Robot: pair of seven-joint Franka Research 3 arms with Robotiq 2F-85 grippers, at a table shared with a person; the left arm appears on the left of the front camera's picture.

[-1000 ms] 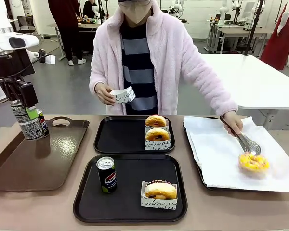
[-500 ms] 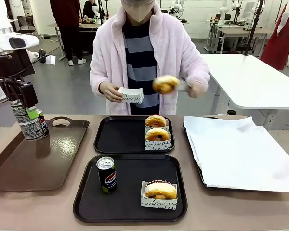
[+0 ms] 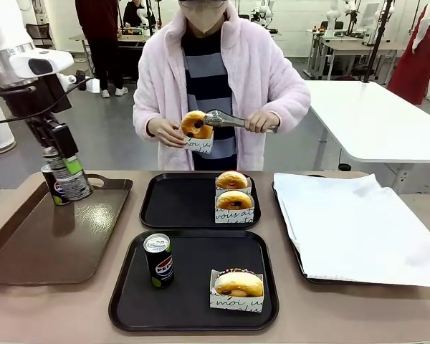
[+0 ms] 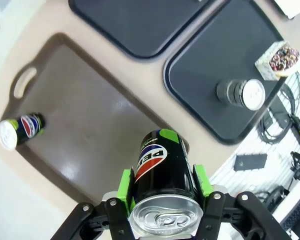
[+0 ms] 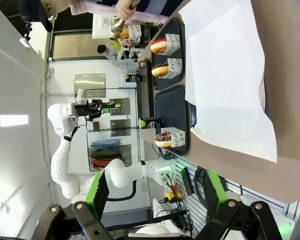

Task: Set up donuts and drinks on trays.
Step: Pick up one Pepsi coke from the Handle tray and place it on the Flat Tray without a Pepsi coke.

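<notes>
My left gripper (image 3: 67, 166) is shut on a black Pepsi can (image 4: 162, 177), held tilted above the brown handled tray (image 3: 64, 244). Another Pepsi can (image 3: 53, 188) stands on that tray's far left part. The near black tray (image 3: 193, 315) holds a Pepsi can (image 3: 158, 259) and a sprinkled donut in a paper sleeve (image 3: 236, 288). The far black tray (image 3: 175, 204) carries two sleeved donuts (image 3: 234, 192). The person grips a donut (image 3: 196, 123) with metal tongs (image 3: 233, 120) over a white sleeve (image 3: 199, 145) in the other hand. My right gripper (image 5: 155, 185) is open, with nothing between its fingers.
At the right of the table lies a tray lined with white paper (image 3: 358, 226), with nothing on the paper. A white table (image 3: 380, 122) stands behind the person, and other people stand farther back in the room.
My left gripper has carried its can to the right, away from the can standing on the brown tray. The person lifted the yellow-glazed donut off the paper and brought it to the sleeve.
</notes>
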